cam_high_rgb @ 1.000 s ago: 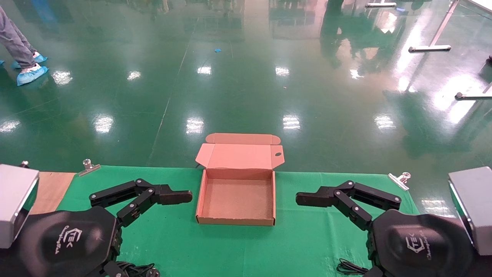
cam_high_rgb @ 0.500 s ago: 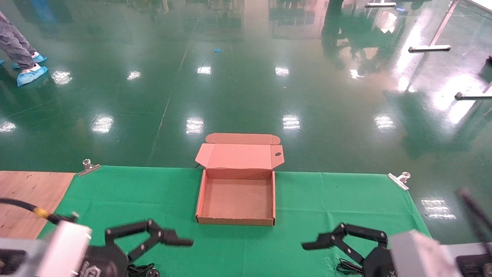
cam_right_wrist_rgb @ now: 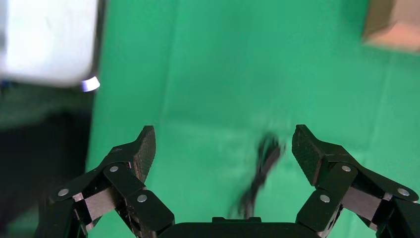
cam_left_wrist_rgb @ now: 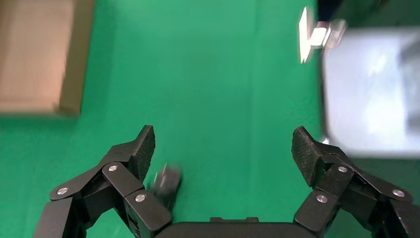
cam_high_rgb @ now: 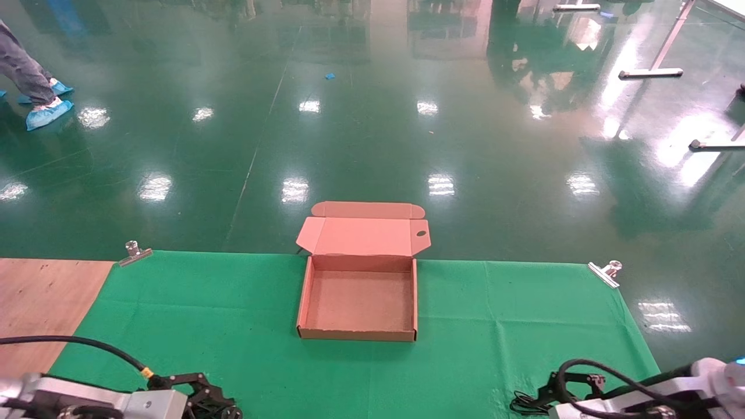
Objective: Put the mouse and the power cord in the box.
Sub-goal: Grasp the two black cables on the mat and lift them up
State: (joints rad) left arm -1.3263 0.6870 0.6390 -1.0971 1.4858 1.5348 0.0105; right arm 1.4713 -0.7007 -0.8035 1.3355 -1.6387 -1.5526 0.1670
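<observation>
The brown cardboard box (cam_high_rgb: pixel 358 302) sits open and empty mid-table, lid (cam_high_rgb: pixel 364 235) folded back. My left gripper (cam_left_wrist_rgb: pixel 223 144) hangs open low at the near left edge (cam_high_rgb: pixel 204 400). A black plug end of the power cord (cam_left_wrist_rgb: pixel 166 181) lies on the cloth by one of its fingers (cam_left_wrist_rgb: pixel 141 151). My right gripper (cam_right_wrist_rgb: pixel 223 144) is open at the near right edge (cam_high_rgb: pixel 567 389) over a thin black cable (cam_right_wrist_rgb: pixel 262 168), also seen in the head view (cam_high_rgb: pixel 524 402). Of the mouse only that cable shows; its body is hidden.
Green cloth (cam_high_rgb: pixel 233 314) covers the table, held by metal clips (cam_high_rgb: pixel 135 252) (cam_high_rgb: pixel 605 272). Bare wood (cam_high_rgb: pixel 41 302) shows at the left. Beyond the far edge is shiny green floor, with a person's feet (cam_high_rgb: pixel 41 110) far left.
Both arms have dropped from either side of the box toward the near edge of the table, so only their tips show in the head view. The box has not moved.
</observation>
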